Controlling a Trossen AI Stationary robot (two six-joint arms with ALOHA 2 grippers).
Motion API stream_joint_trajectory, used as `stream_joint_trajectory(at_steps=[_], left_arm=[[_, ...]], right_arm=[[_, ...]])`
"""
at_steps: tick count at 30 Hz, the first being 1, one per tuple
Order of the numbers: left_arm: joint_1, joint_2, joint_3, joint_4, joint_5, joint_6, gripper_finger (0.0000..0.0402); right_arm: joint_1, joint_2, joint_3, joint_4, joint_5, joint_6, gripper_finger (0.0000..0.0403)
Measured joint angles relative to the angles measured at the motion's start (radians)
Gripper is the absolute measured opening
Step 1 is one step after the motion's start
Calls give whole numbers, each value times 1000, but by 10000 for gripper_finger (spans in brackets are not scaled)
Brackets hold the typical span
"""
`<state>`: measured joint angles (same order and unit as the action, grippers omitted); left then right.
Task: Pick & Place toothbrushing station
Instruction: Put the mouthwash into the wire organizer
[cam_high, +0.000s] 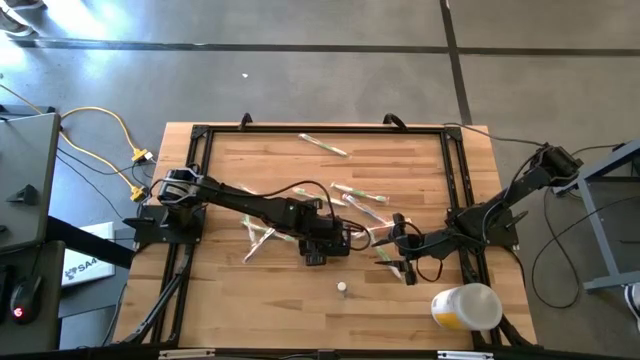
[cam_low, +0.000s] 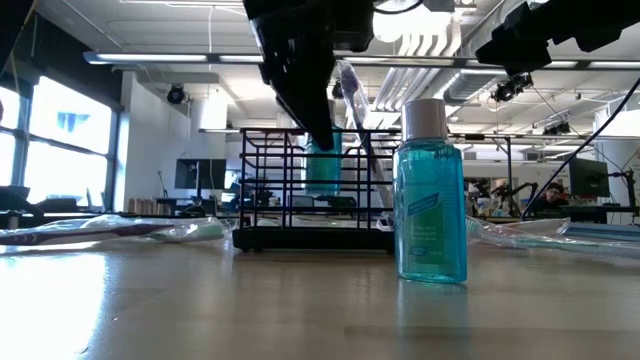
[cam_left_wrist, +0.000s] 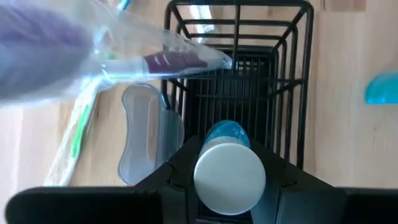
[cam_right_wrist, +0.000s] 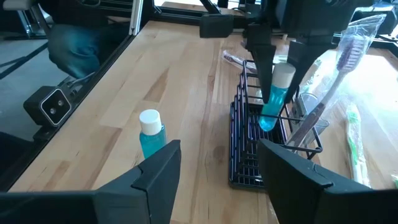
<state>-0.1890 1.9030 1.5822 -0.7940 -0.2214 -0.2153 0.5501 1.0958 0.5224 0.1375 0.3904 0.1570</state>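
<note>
The left gripper (cam_right_wrist: 278, 93) holds a small blue mouthwash bottle with a white cap (cam_left_wrist: 229, 174) between its jaws, partly inside the black wire caddy box (cam_right_wrist: 264, 146) near the middle of the wooden table (cam_high: 270, 300). A wrapped toothbrush (cam_right_wrist: 336, 74) leans in the adjoining compartment. Risk: the bottle may catch a divider wire, tilt and shift the light caddy. The right gripper (cam_right_wrist: 214, 177) waits nearby, jaws part open and empty.

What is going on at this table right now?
The left gripper holds a small blue bottle with a white cap upright, its base inside the black wire caddy box. A wrapped toothbrush leans in the caddy. The right gripper waits open nearby. A second blue bottle stands on the wooden table.
</note>
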Motion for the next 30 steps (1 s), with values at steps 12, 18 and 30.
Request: stream_joint_trajectory(at_steps=[12, 18, 30], left_arm=[[5, 0, -73, 71, 5, -1, 86], [43, 0, -74, 70, 71, -3, 86], [51, 0, -74, 108, 116, 0, 104]], right_arm=[[0, 0, 0, -8, 0, 0, 204], [0, 0, 0, -8, 0, 0, 204], [0, 0, 0, -8, 0, 0, 204]])
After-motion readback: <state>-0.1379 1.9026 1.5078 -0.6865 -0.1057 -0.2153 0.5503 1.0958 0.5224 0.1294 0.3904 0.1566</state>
